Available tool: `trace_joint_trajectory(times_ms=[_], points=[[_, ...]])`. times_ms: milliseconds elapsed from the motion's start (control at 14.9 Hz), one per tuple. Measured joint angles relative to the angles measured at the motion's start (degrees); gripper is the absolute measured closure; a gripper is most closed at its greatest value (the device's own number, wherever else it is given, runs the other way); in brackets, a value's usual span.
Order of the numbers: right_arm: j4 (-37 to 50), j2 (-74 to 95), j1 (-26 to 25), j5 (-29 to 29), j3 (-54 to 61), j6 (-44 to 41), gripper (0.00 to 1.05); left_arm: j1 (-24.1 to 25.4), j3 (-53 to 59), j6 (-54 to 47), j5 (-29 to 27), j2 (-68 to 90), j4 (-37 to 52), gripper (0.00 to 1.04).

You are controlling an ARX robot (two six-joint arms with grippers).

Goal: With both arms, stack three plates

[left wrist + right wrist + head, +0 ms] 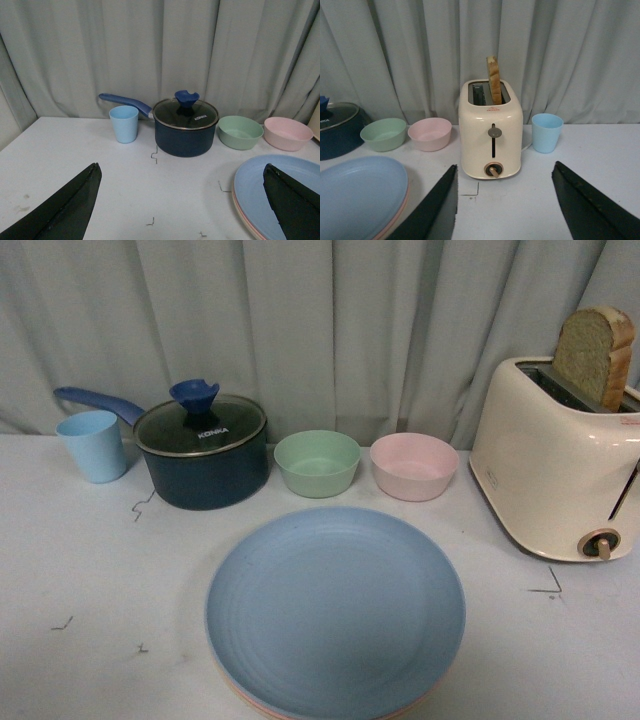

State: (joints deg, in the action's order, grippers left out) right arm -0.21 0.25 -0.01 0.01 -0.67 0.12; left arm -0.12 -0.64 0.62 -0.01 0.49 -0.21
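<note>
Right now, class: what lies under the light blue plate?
Under the light blue plate, a pink plate's rim peeks out at the edge. A paler edge shows between them, likely a third plate, but the blue plate covers everything else beneath it.

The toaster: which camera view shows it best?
The right wrist view: the whole toaster faces the camera, with lever, knob and bread slice visible. The front view shows it cut off at the picture's edge. The left wrist view shows only a sliver of it.
</note>
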Motion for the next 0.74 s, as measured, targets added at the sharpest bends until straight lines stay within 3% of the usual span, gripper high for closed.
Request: trace_joint_trajectory(times_ms=[268,736], points=[[0.0,0.0,0.0,0.0,0.0,0.0,0.05,0.0,0.0,0.0,0.0,0.0,0.0,0.07],[0.0,0.0,0.0,0.0,0.0,0.0,0.06,0.0,0.0,0.0,0.0,0.0,0.0,0.07]])
